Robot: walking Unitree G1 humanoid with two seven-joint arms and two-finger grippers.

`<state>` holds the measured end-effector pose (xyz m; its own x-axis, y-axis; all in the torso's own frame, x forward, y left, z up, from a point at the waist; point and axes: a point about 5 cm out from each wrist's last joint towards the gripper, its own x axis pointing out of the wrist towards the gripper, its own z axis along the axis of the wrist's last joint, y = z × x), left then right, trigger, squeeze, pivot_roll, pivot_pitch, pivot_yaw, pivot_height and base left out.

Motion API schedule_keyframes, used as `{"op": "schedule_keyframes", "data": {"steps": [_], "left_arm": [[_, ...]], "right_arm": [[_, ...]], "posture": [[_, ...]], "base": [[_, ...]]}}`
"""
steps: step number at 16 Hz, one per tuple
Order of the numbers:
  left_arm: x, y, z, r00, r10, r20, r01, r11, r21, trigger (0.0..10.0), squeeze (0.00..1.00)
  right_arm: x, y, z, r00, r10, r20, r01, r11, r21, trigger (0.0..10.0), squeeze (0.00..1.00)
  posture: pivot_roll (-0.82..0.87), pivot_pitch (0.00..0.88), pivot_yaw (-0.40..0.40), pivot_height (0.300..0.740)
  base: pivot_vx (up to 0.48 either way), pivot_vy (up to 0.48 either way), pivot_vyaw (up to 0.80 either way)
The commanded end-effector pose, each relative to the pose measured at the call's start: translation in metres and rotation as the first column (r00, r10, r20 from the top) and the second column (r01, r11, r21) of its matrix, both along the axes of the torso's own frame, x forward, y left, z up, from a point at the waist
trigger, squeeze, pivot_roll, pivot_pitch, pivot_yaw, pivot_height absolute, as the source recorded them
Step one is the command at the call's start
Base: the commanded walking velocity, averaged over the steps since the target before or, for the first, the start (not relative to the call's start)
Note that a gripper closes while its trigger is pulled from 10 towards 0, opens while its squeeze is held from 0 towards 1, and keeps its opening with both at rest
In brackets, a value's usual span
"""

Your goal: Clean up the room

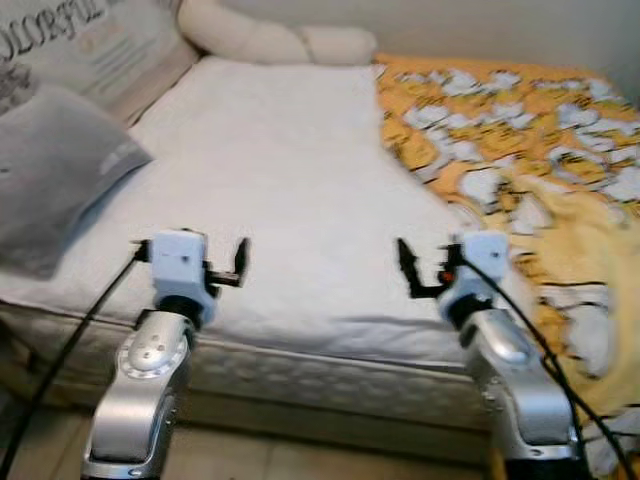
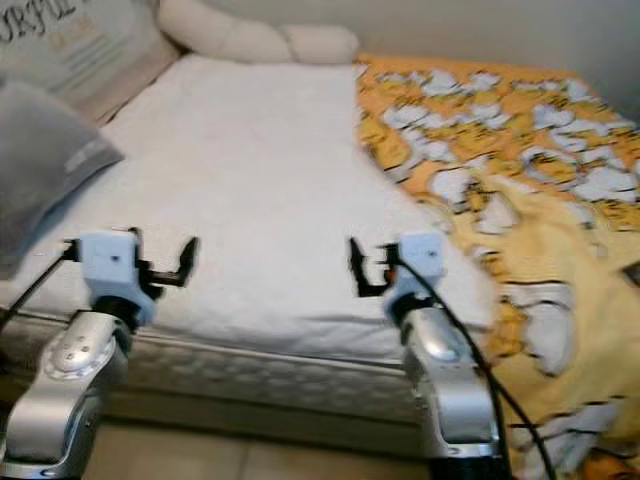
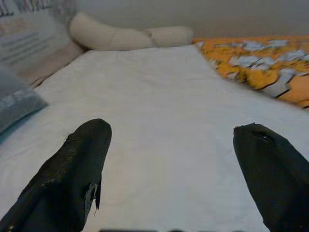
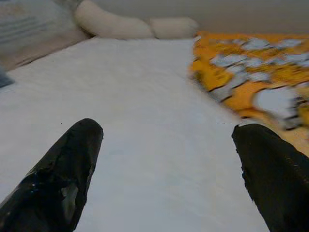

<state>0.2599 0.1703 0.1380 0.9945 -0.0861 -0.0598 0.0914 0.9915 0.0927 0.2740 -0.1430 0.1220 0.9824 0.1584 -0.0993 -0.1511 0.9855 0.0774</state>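
Hovering over the near edge of the bed (image 1: 270, 180), the left gripper (image 1: 238, 262) and right gripper (image 1: 405, 268) both have fingers spread wide, holding nothing. Ahead lies bare white sheet; the orange blanket (image 1: 520, 150) lies crumpled just right of the right gripper. A grey pillow (image 1: 50, 170) sits left, cream pillows (image 1: 275, 40) at the far end.

**Four cameras facing one bed**

The two head views look forward and down from the foot of the bed (image 1: 280, 170), taking in both arms at the frame bottom. The right eye sits slightly aside, so everything shifts leftward. Each wrist view rides low and close over the white sheet (image 3: 159, 111), facing the cream bolster (image 4: 120, 24) at the top. All four share the sheet, the bolster and the orange blanket (image 2: 500, 150).
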Motion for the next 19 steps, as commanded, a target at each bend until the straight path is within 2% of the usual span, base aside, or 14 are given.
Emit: {"op": "schedule_keyframes", "data": {"steps": [1, 5, 8, 10, 13, 16, 19], "left_arm": [[0.0008, 0.0058, -0.0004, 1.000, 0.015, -0.005, -0.015, 1.000, 0.017, 10.0, 0.53], [0.0049, 0.0032, 0.0009, 1.000, 0.005, 0.001, -0.005, 1.000, 0.029, 10.0, 0.54], [0.0042, 0.0054, 0.0004, 1.000, 0.009, -0.001, -0.009, 0.999, 0.032, 10.0, 0.53], [0.0034, 0.0067, -0.0022, 1.000, 0.030, -0.010, -0.030, 0.999, 0.014, 10.0, 0.49], [0.0043, 0.0063, -0.0024, 0.999, 0.030, -0.016, -0.030, 0.999, 0.036, 10.0, 0.51], [0.0025, 0.0073, -0.0032, 1.000, -0.001, -0.018, 0.001, 1.000, 0.019, 10.0, 0.51], [0.0031, 0.0053, -0.0035, 1.000, -0.006, -0.016, 0.006, 1.000, 0.001, 10.0, 0.52]], "right_arm": [[0.0038, 0.0074, 0.0059, 1.000, 0.020, 0.022, -0.020, 1.000, 0.014, 10.0, 0.00], [0.0072, 0.0053, 0.0055, 1.000, 0.007, 0.010, -0.008, 0.999, 0.046, 10.0, 0.00], [0.0051, 0.0096, 0.0031, 1.000, 0.026, -0.002, -0.026, 0.999, 0.041, 10.0, 0.00], [0.0054, 0.0091, 0.0024, 1.000, 0.023, -0.012, -0.023, 0.999, 0.025, 10.0, 0.00], [0.0065, 0.0066, 0.0020, 1.000, 0.017, -0.019, -0.017, 1.000, 0.025, 10.0, 0.00], [0.0053, 0.0131, 0.0029, 0.999, 0.050, -0.019, -0.050, 0.999, 0.003, 10.0, 0.00], [0.0085, 0.0110, 0.0047, 0.999, 0.031, -0.020, -0.031, 1.000, 0.008, 10.0, 0.00]], "posture": [[-0.08, 0.001, 0.010, 0.740], [-0.07, 0.001, -0.003, 0.740], [-0.09, 0.001, 0.007, 0.740], [-0.10, 0.005, 0.013, 0.740], [-0.09, 0.007, 0.015, 0.740], [-0.10, 0.014, 0.027, 0.740], [-0.09, 0.016, 0.019, 0.740]], "base": [[0.000, -0.480, 0.00], [0.000, -0.480, 0.00], [0.000, -0.480, 0.00], [0.000, 0.000, 0.00], [0.000, 0.000, 0.00], [0.000, 0.000, 0.00], [0.199, 0.000, 0.00]]}}
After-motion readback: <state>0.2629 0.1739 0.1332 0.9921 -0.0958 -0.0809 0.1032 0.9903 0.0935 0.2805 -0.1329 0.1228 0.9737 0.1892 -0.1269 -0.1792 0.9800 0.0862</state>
